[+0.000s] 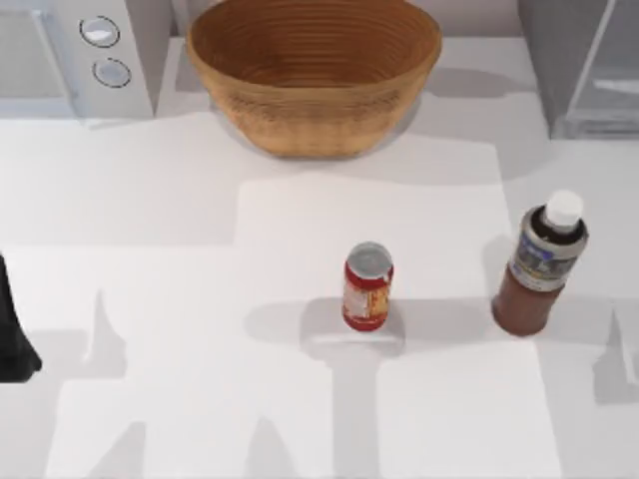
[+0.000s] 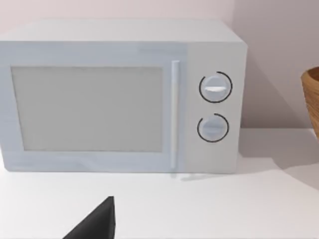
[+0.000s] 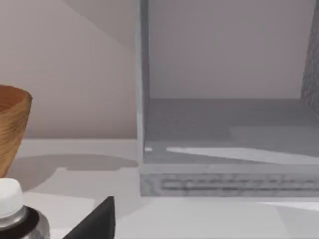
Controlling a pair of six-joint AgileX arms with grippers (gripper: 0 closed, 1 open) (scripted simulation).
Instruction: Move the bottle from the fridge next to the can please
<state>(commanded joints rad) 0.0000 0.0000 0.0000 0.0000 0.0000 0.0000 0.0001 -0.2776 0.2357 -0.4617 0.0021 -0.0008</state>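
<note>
The dark reddish-brown bottle [image 1: 539,267] with a white cap stands upright on the table at the right, outside the grey fridge [image 1: 579,70]. The short red can [image 1: 367,287] stands upright near the middle, a hand's width to the bottle's left. Nothing grips either of them. My left arm [image 1: 14,334] is parked at the table's left edge, and a dark tip of the left gripper [image 2: 95,224] faces the microwave. A dark tip of the right gripper [image 3: 95,221] shows to the right of the bottle's cap [image 3: 9,195] in the right wrist view, facing the fridge's bare inside [image 3: 224,129].
A white microwave [image 1: 80,50] with two round knobs stands at the back left. A large woven basket [image 1: 313,70] sits at the back middle, between it and the fridge. Bare white table lies in front of the can and bottle.
</note>
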